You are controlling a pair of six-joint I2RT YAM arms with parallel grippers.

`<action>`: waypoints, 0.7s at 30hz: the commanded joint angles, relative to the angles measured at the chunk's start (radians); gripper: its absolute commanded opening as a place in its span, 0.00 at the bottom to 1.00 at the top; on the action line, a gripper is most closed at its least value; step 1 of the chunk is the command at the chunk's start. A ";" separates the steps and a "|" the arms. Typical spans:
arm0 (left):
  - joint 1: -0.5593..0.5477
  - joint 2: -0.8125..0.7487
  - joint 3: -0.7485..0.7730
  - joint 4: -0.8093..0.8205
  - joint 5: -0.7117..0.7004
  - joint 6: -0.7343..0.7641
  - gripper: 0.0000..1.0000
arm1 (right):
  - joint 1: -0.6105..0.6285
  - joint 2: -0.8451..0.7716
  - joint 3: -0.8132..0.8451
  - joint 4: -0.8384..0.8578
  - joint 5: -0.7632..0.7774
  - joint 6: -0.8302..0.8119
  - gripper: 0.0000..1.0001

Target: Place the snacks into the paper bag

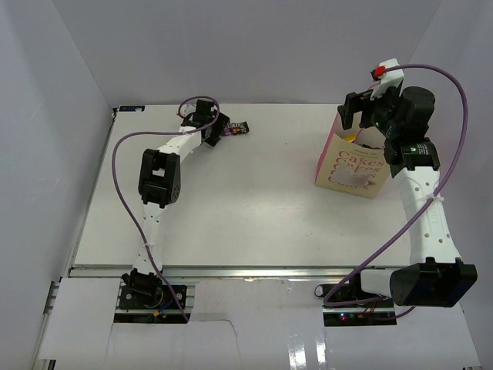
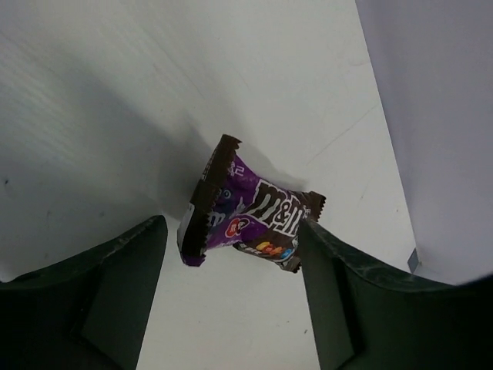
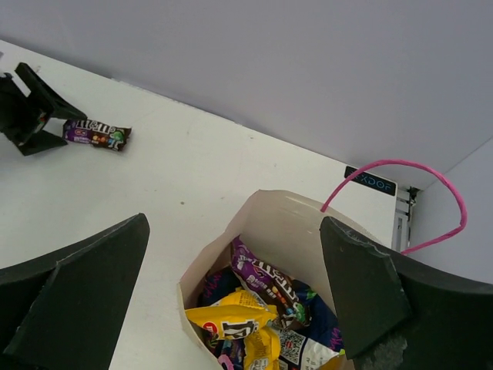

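Purple candy bar [image 2: 248,218], between spread left gripper [image 2: 231,227]

Three views, one table [image 1: 231,223]
The overhead looks down from behind your arms. The left wrist sits close over the candy bar [image 2: 246,216] at the far edge. The right wrist, above the bag [image 3: 285,223], sees the bar too.

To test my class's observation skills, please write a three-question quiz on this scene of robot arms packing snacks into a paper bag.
1. True or false: the purple candy packet by the left hand lies on the table.
2. Where is the right hand? A: above the open paper bag; B: flat on the table; C: by the left arm's base.
3. How many snacks lie outside the bag?
Key: 1 true; 2 A; 3 one.
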 commanded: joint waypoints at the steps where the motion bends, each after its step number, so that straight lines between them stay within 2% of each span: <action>1: 0.001 0.059 0.071 -0.045 -0.043 -0.053 0.76 | -0.001 -0.028 -0.009 0.050 -0.046 0.041 0.97; 3: 0.003 0.082 0.106 -0.036 -0.014 -0.047 0.68 | -0.001 -0.029 -0.007 0.047 -0.063 0.048 0.97; 5: 0.003 0.100 0.111 -0.020 0.007 -0.027 0.57 | -0.001 -0.031 -0.007 0.047 -0.106 0.048 0.97; 6: 0.003 0.100 0.096 0.009 0.017 -0.016 0.52 | -0.001 -0.032 -0.003 0.039 -0.173 0.032 0.97; 7: 0.007 0.091 0.079 0.038 0.029 0.013 0.42 | -0.001 -0.031 0.005 0.024 -0.237 0.001 0.97; 8: 0.012 0.080 0.053 0.117 0.071 0.040 0.33 | -0.001 -0.026 0.011 0.001 -0.333 -0.046 0.98; 9: 0.018 0.070 0.006 0.148 0.082 0.065 0.28 | -0.003 -0.025 0.025 -0.066 -0.562 -0.159 0.98; 12: 0.029 0.021 -0.059 0.283 0.199 0.204 0.17 | 0.005 -0.023 0.039 -0.181 -0.922 -0.307 0.97; 14: 0.044 -0.039 -0.159 0.384 0.277 0.314 0.09 | 0.043 -0.025 0.027 -0.205 -0.933 -0.331 0.97; 15: 0.053 -0.065 -0.201 0.474 0.349 0.341 0.07 | 0.084 -0.023 0.019 -0.200 -0.907 -0.329 0.96; 16: 0.058 -0.113 -0.267 0.495 0.374 0.367 0.07 | 0.104 -0.014 0.008 -0.196 -0.891 -0.328 0.96; 17: 0.061 -0.137 -0.297 0.548 0.406 0.443 0.06 | 0.155 -0.006 0.007 -0.194 -0.867 -0.321 0.96; 19: 0.065 -0.197 -0.410 0.598 0.503 0.514 0.02 | 0.219 0.014 0.002 -0.188 -0.754 -0.297 0.96; 20: 0.064 -0.232 -0.459 0.631 0.539 0.548 0.02 | 0.289 0.038 -0.004 -0.174 -0.697 -0.274 0.95; 21: 0.065 -0.310 -0.511 0.705 0.576 0.597 0.02 | 0.327 0.050 -0.013 -0.151 -0.576 -0.240 0.95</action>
